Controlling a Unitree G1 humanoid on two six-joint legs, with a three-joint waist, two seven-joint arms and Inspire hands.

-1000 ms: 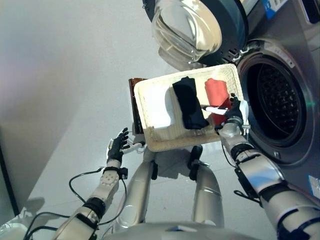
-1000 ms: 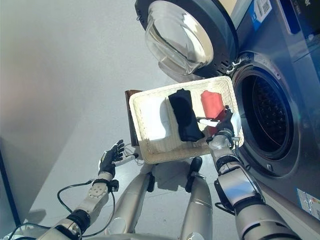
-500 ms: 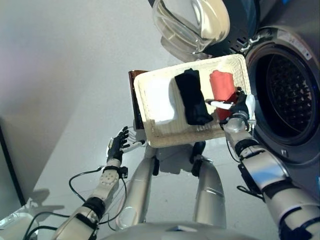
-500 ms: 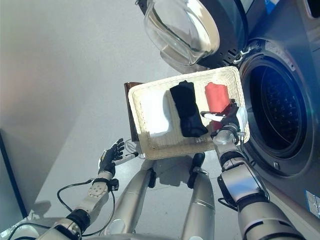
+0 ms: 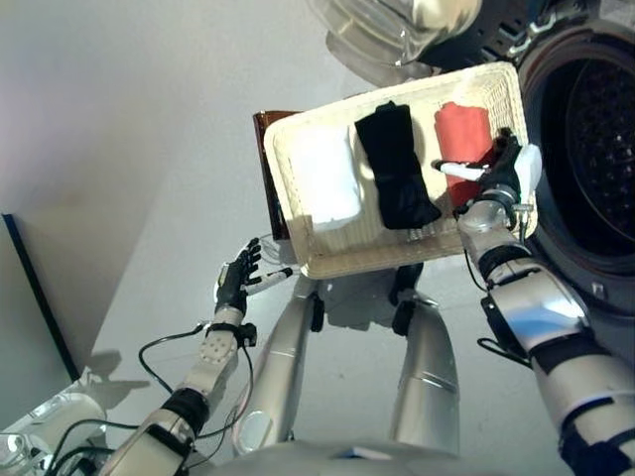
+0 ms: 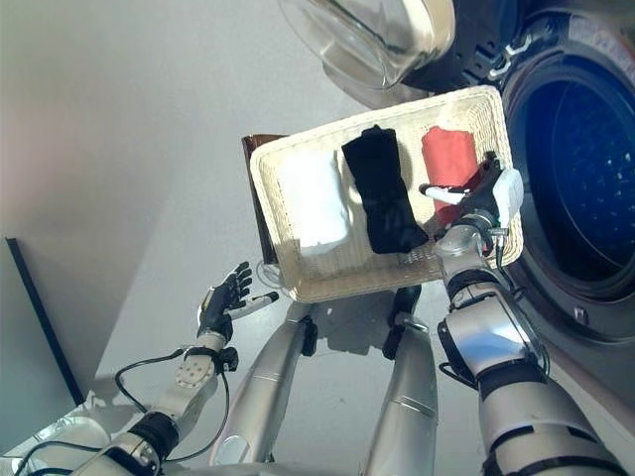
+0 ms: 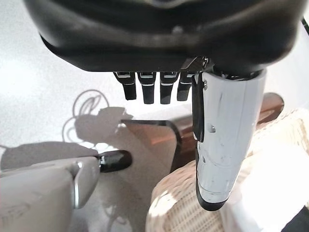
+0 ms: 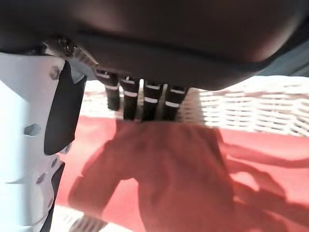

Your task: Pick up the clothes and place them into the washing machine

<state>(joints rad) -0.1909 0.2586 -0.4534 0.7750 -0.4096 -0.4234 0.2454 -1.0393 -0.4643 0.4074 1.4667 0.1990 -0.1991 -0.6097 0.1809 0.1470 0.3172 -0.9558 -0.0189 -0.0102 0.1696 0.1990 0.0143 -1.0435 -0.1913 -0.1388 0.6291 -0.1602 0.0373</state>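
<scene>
A shallow wicker basket [image 5: 357,260] rests on a dark brown box [image 5: 266,159] beside the washing machine. In it lie a white cloth [image 5: 327,180], a black cloth [image 5: 397,180] and a red cloth [image 5: 464,134], side by side. My right hand [image 5: 501,178] is over the basket's right end, its straight fingers [image 8: 145,104] reaching over the red cloth [image 8: 193,183]; it is open and holds nothing. My left hand [image 5: 236,286] is open and empty, low over the floor to the left of the box, with its thumb [image 7: 222,145] pointing toward the basket's corner [image 7: 178,208].
The washing machine's open drum [image 5: 605,129] is right of the basket, close to my right hand. Its round glass door [image 5: 407,25] hangs open above the basket's far side. Grey floor lies to the left, with a dark panel edge [image 5: 35,288] at far left.
The whole picture has shifted, so the camera moved or turned away from the machine. My right hand stays over the red cloth at the basket's right end. My left hand has hardly moved.
</scene>
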